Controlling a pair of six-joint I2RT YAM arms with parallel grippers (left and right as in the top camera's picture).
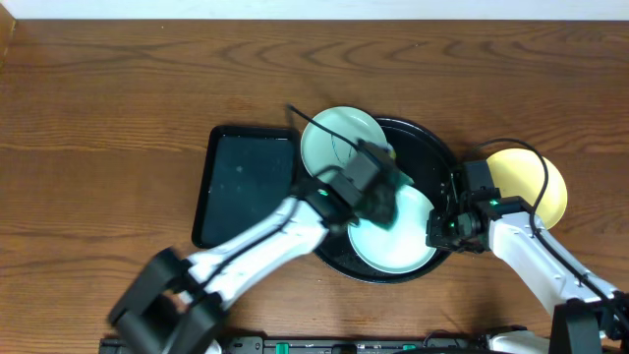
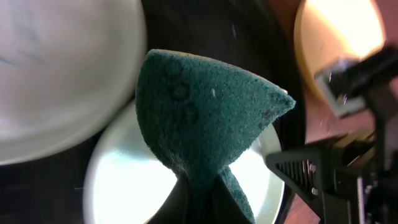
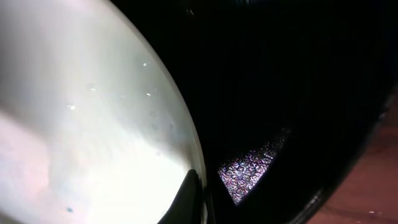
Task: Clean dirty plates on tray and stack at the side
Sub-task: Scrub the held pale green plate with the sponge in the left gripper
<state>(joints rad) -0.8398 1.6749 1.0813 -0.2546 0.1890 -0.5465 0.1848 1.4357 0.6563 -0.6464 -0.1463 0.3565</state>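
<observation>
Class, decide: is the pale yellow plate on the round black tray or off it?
Off. The pale yellow plate rests on the wooden table, right of the round black tray.

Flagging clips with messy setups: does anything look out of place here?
One thing: the white plate lies across the upper-left rim of the round tray, overhanging toward the rectangular tray instead of sitting flat inside. The yellow plate is on the table beside it. Nothing spilled or broken shows.
</observation>
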